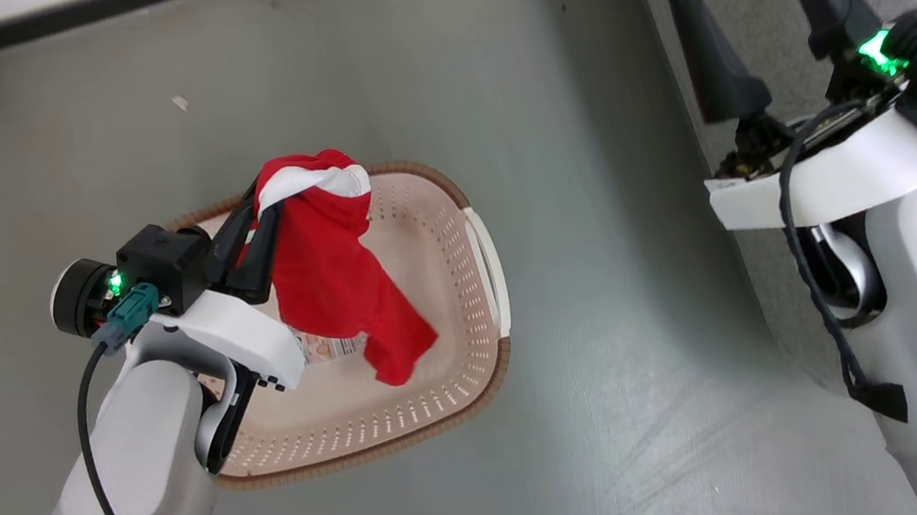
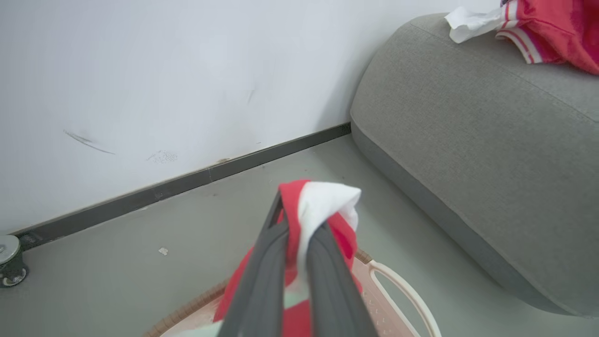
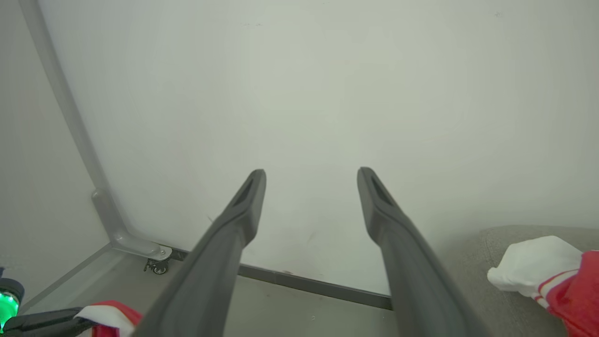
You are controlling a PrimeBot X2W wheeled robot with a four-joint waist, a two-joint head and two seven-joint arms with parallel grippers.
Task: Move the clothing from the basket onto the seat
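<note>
My left gripper (image 2: 299, 222) is matt dark plastic by the look, as is my right gripper (image 3: 311, 173). The clothing (image 1: 329, 273) pinched in the left is soft red cloth with a white cloth band. The basket (image 1: 439, 242) is smooth cream plastic, its wall perforated, its rim a brown woven-look texture. A paper label (image 1: 329, 346) lies on its bottom. The floor (image 1: 606, 318) is smooth grey with a dull sheen. At three o'clock of the basket, the seat (image 2: 468, 140) is matt, coarse-woven light grey fabric.
</note>
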